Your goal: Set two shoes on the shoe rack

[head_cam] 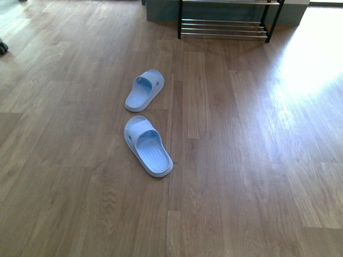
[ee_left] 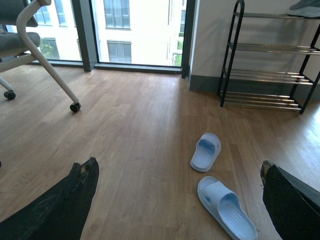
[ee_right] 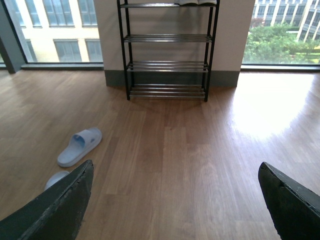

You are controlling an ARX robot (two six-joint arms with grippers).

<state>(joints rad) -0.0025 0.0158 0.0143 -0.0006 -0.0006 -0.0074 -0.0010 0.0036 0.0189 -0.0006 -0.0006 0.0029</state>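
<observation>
Left wrist view: left hand (ee_left: pixel 177 165) fingers spread wide, empty; right hand (ee_right: pixel 175 167) same. Near slide sandal (ee_left: pixel 227 210) and far slide sandal (ee_left: pixel 206 151) lie on the wood floor (ee_left: pixel 140 130) just ahead, close together, not touching. Shoe rack (ee_left: pixel 265 75) stands well beyond by the wall (ee_left: pixel 210 35); grey item (ee_left: pixel 306 6) on top tier, probably a shoe.

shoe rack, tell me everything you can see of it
The shoe rack is a tall open frame: black metal side rails, four tiers of thin silver bars. It stands upright on the wood floor against a pale wall with a grey skirting. Something grey lies on the top tier, cut off by the picture edge. Both sandals lie on the floor well short of it.
</observation>
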